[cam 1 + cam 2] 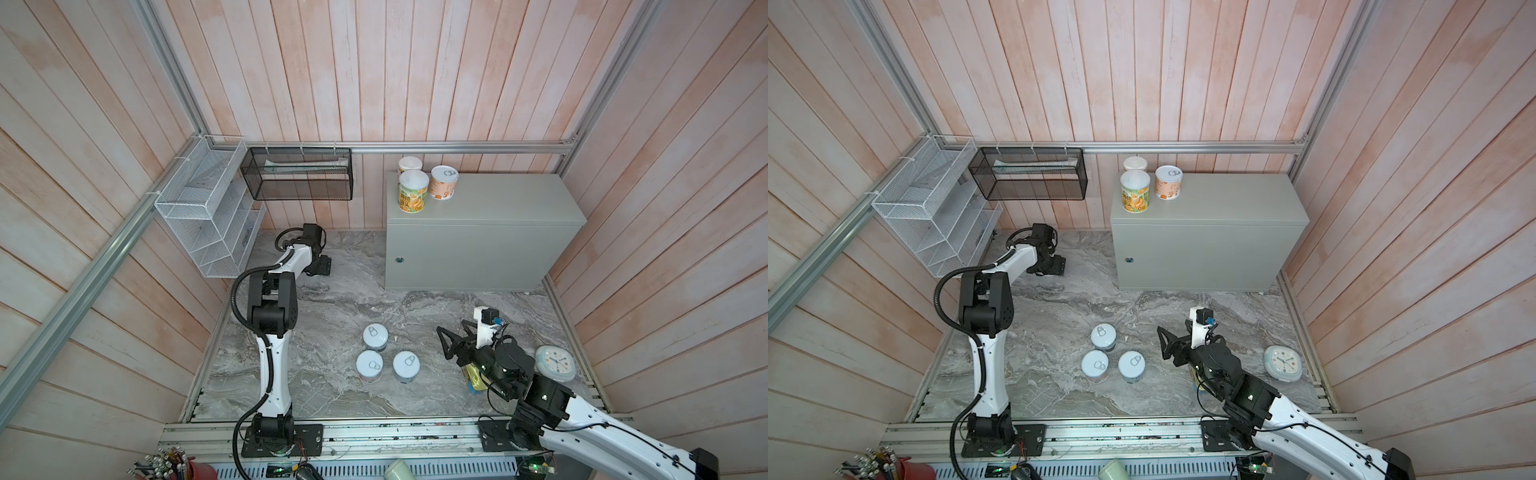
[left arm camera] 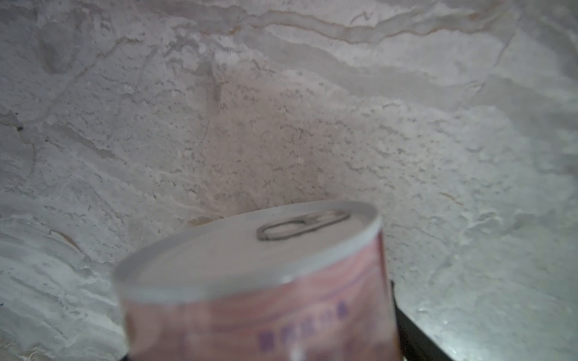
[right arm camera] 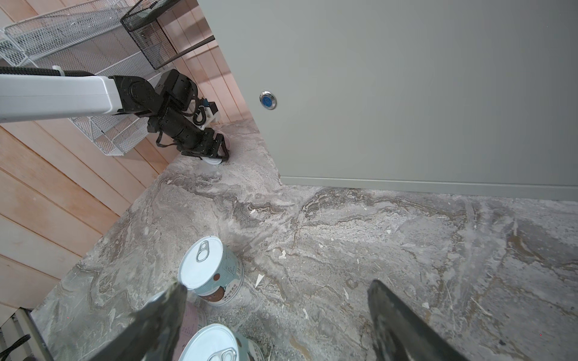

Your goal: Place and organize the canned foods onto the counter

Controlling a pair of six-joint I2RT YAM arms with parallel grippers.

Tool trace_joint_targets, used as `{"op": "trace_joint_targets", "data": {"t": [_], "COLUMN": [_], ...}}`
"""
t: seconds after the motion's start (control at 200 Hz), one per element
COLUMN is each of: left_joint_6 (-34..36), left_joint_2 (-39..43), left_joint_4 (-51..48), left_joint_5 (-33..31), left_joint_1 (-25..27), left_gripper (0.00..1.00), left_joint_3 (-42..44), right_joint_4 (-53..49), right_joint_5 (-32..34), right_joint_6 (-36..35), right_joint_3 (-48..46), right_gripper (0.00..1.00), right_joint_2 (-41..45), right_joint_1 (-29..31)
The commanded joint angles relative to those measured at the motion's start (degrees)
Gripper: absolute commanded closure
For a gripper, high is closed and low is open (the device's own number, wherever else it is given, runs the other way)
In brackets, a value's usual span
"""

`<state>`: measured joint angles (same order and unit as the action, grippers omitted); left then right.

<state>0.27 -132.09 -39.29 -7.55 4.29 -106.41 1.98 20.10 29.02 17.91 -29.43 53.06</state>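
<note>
My left gripper (image 1: pixel 321 266) is low at the back left of the marble floor, shut on a pink-labelled pull-tab can (image 2: pixel 250 297). One dark finger (image 2: pixel 413 331) lies against its side. In both top views that can is hidden under the gripper. Three pull-tab cans (image 1: pixel 376 336) (image 1: pixel 369 363) (image 1: pixel 405 365) stand together mid-floor. My right gripper (image 3: pixel 277 284) hovers open and empty just right of them. On the grey counter (image 1: pixel 498 199), two yellow-green cans (image 1: pixel 413 191) and an orange can (image 1: pixel 444 182) stand at the back left corner. A yellowish tin (image 1: pixel 476 378) lies partly hidden under my right wrist.
A round white clock (image 1: pixel 555 363) lies on the floor by the right wall. A white wire rack (image 1: pixel 208 216) and a black mesh basket (image 1: pixel 297 174) hang on the walls above my left arm. The counter's front (image 3: pixel 406 93) rises just beyond my right gripper.
</note>
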Motion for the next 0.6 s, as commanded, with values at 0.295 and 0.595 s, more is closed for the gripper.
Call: {"op": "trace_joint_targets", "data": {"t": [0.295, 0.595], "left_joint_6": [-7.4, -8.73], "left_joint_2": [-2.55, -6.33], "left_joint_4": [-5.26, -8.67], "left_joint_5": [3.33, 4.74], "left_joint_1": [0.12, 0.07], "left_gripper": [0.06, 0.06], "left_joint_3": [-10.54, -16.55], "right_joint_4": [-1.33, -2.25], "right_joint_5": [0.96, 1.88], "right_joint_6": [0.96, 0.96], "right_joint_3": [1.25, 1.55], "right_gripper": [0.09, 0.1], "right_joint_2": [-0.37, -0.27], "right_joint_1": [-0.17, -0.15]}}
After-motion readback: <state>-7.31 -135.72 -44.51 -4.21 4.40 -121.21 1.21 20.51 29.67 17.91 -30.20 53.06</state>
